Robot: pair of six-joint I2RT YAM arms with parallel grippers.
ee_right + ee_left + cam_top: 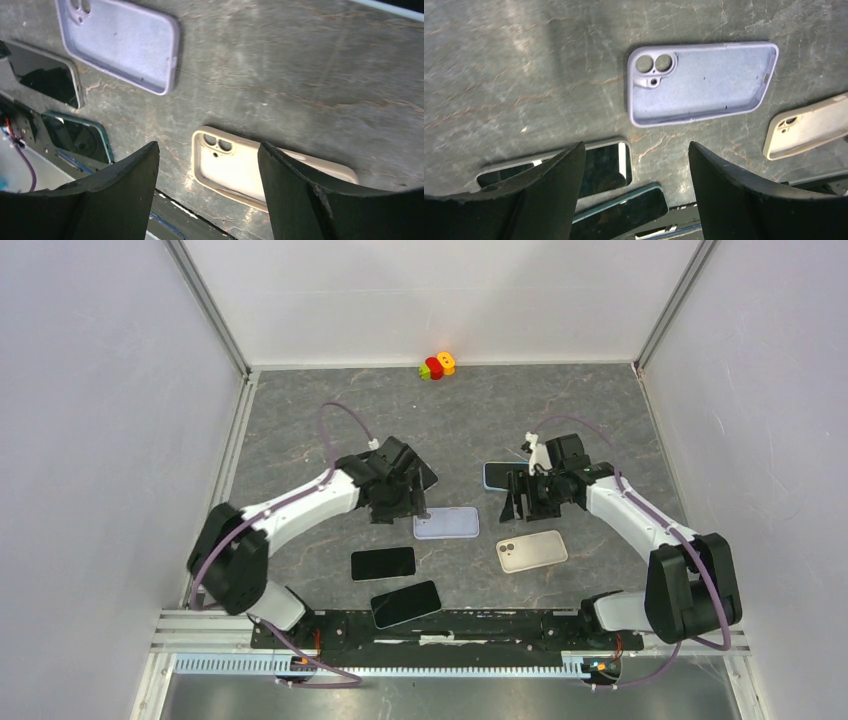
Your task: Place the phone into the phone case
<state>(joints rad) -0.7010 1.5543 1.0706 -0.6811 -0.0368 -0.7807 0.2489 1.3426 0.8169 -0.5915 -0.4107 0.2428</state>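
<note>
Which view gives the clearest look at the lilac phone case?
Left wrist: the lilac case lies whole, open side up, with its camera holes plain. Top external shows it small, without such detail. Right wrist cuts off its camera end at the frame's top edge.

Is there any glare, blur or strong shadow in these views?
Top external view: even light, sharp, soft shadows. Left wrist view: the left claw's fingers are dark and out of focus, the lilac case sharp. Right wrist view: glare pales the table, the beige case casts little shadow.
</note>
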